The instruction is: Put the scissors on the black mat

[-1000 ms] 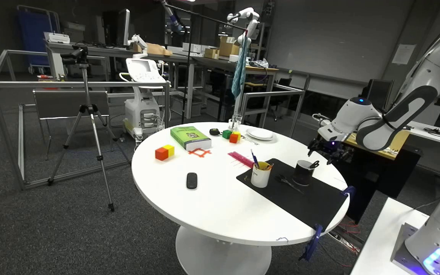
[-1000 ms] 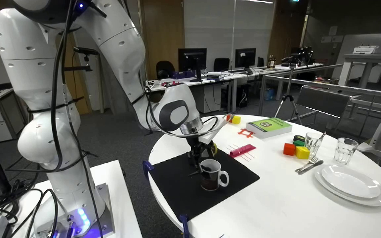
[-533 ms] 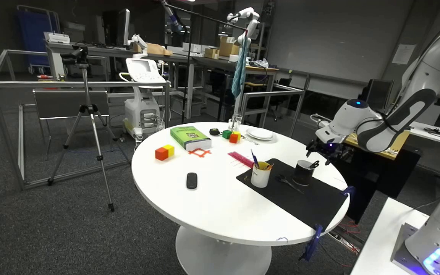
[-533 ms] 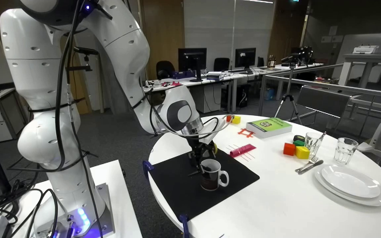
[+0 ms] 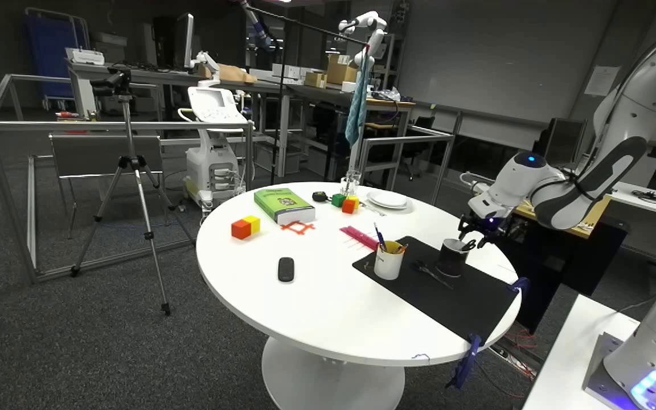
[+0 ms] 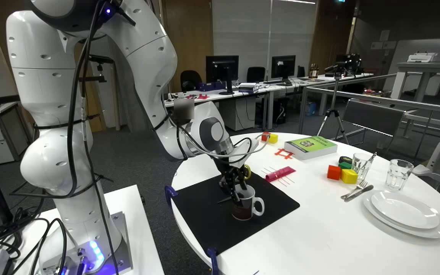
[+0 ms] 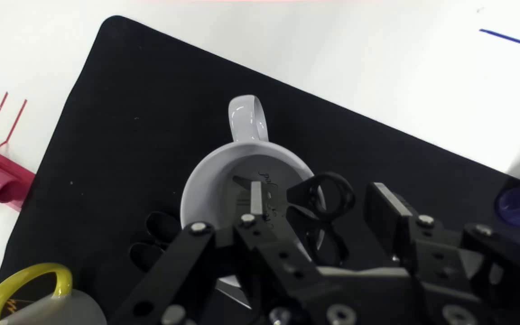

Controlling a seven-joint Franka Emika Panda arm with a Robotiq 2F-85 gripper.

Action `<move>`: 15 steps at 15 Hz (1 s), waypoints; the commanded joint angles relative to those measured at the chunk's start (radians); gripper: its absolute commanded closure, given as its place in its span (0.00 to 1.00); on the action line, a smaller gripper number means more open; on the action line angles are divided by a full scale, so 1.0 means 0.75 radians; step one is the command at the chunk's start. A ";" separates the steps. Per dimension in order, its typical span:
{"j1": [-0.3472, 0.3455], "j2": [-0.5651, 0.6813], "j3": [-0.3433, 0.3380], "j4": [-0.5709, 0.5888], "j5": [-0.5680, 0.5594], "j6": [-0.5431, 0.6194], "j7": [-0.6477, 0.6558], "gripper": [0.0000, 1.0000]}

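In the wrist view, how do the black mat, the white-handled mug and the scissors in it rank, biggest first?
Largest to smallest:
1. black mat
2. white-handled mug
3. scissors, going by what shows

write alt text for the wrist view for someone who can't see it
Open jaws appear either side of black-handled scissors resting in a white-handled mug on a black mat. A second pair lies on the mat beside the mug, partly hidden; a yellow-handled cup shows at lower left.

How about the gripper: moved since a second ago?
Yes: in an exterior view the gripper has moved downward in the picture, toward the unmoved white-handled mug.
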 commanded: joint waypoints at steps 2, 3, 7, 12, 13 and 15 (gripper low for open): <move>0.007 0.036 -0.018 0.042 -0.132 0.016 0.113 0.76; 0.007 0.038 -0.018 0.047 -0.155 0.017 0.131 0.83; 0.002 0.024 -0.013 0.054 -0.189 0.024 0.157 0.97; 0.001 0.001 -0.009 0.055 -0.190 0.025 0.137 0.97; 0.000 -0.006 -0.007 0.051 -0.178 0.023 0.128 0.97; -0.033 -0.019 0.032 0.049 -0.145 0.026 0.100 0.98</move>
